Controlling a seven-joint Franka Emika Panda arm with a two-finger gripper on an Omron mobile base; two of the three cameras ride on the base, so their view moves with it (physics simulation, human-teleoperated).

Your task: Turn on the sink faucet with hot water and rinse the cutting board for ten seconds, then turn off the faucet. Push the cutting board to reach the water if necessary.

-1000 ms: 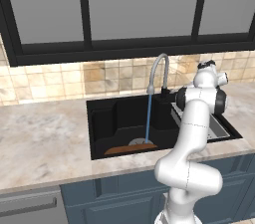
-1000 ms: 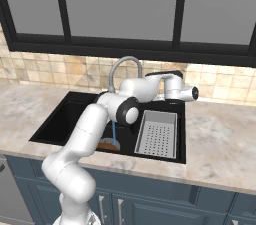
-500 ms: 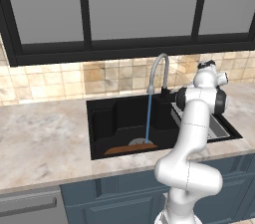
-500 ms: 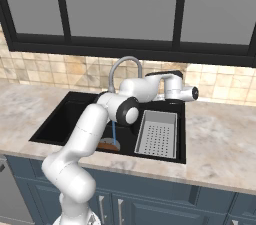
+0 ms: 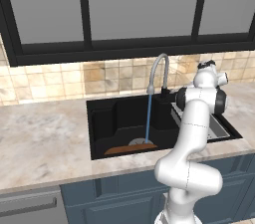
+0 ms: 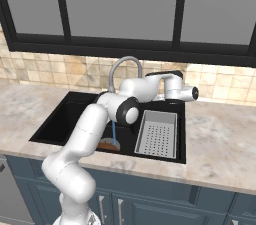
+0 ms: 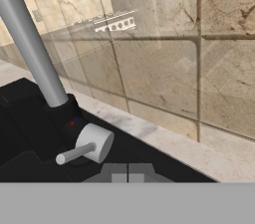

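The sink faucet (image 5: 159, 67) arches over the black sink (image 5: 107, 118) and a thin stream of water (image 5: 148, 118) falls from it. The stream lands on the orange-brown cutting board (image 5: 130, 147), which lies flat on the basin floor. From the right base view the cutting board (image 6: 107, 145) is partly hidden behind my arm, with the water (image 6: 114, 131) above it. My gripper (image 7: 128, 172) is shut with nothing in it. It hovers just right of the faucet's dark base (image 7: 60, 123), close to the small side lever (image 7: 82, 151) and apart from it.
A grey perforated strainer tray (image 6: 157, 134) sits in the right part of the sink. Tiled wall (image 7: 189, 58) and a dark-framed window (image 5: 139, 9) rise right behind the faucet. Marble counter (image 5: 45, 138) runs on both sides.
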